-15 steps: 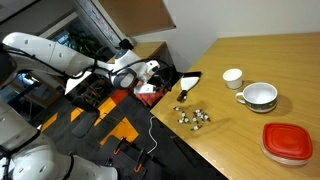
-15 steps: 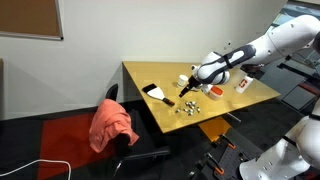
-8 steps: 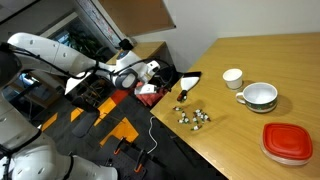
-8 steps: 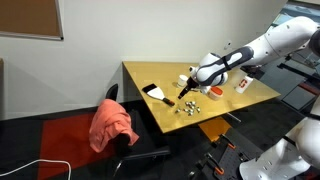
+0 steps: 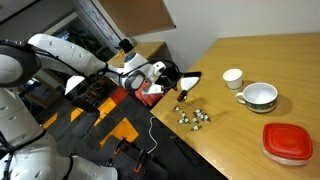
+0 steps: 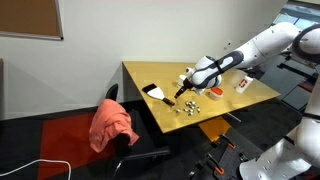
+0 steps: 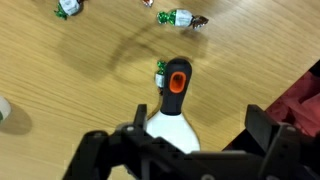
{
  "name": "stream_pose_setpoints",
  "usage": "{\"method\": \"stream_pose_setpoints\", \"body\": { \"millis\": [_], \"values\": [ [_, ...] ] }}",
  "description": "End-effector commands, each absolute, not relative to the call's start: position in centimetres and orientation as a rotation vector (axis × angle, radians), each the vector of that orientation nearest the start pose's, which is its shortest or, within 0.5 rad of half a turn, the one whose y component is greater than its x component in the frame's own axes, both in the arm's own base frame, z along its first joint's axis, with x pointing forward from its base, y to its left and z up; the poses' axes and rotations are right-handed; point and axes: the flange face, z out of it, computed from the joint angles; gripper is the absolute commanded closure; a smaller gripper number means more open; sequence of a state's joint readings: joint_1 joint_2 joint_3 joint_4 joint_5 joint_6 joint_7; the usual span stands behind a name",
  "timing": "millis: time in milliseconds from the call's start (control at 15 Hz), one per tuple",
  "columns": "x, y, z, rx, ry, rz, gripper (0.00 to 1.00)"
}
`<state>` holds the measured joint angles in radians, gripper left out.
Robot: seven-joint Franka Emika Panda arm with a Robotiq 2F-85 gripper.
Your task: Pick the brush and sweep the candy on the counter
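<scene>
The brush lies flat on the light wooden counter. It has a white body and a black end with an orange insert that points away from me. It also shows near the counter's edge in both exterior views. My gripper is open, with one finger on each side of the white body and not closed on it. It also shows in both exterior views. The candy lies scattered beyond the brush. One piece is right beside the brush's end.
A white cup, a white bowl and a red lid stand farther along the counter. A white bottle with a red mark is near the far end. A chair with red cloth stands beside the counter. The counter's edge is close.
The arm has shifted a little toward the brush and the counter's edge. The brush and the candy have not moved.
</scene>
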<state>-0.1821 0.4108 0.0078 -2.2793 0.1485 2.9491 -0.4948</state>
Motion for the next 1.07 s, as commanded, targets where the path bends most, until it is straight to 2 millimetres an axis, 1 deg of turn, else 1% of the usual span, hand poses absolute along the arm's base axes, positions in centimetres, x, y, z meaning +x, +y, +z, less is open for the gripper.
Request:
{"method": "stream_pose_setpoints", "body": {
  "millis": [0,200,467,733,1000],
  "values": [
    [56.6,-11.3,18.0,-3.150,-0.250,-0.485,0.00],
    [57.6,-12.1,16.4,-3.171,-0.192,-0.479,0.00],
    [58.5,-12.6,14.6,-3.170,-0.134,-0.493,0.00],
    [59.3,-12.9,13.4,-3.167,-0.107,-0.498,0.00],
    [60.0,-12.9,12.6,-3.163,-0.090,-0.494,0.00]
  ]
}}
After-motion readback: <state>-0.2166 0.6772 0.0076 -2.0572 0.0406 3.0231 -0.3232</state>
